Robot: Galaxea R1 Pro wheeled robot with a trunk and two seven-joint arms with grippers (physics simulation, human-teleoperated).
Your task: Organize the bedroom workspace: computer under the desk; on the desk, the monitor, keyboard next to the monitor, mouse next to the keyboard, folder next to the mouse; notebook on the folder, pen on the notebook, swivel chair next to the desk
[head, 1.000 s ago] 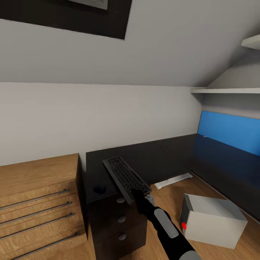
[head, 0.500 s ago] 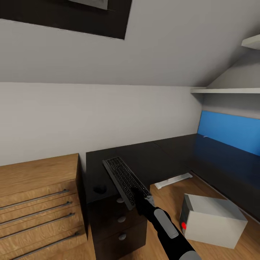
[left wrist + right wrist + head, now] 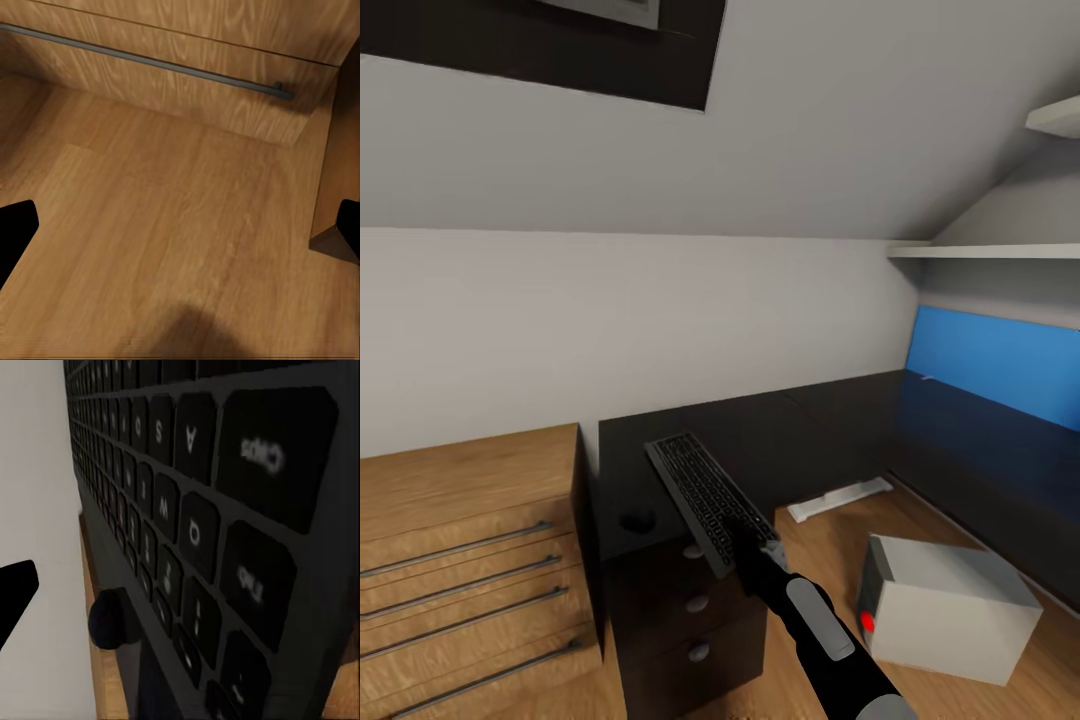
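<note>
— Where was the keyboard (image 3: 708, 496)?

— Clamped at its near end in the right gripper (image 3: 752, 548), it stretched toward eleven o'clock over the black desk's (image 3: 780, 440) near corner, above the drawers. A second before it hung slightly higher; it had eased down toward the desktop.

— And the other hand?

— The left gripper (image 3: 180, 236) pointed at the plank floor (image 3: 165, 247) beside the wooden drawer unit (image 3: 470, 560), its fingertips wide apart and grasping nothing.

— Anything else placed?

— The computer (image 3: 950, 605) sat on the floor at four o'clock, not yet under the desk. The keyboard looked close to being set down.
</note>
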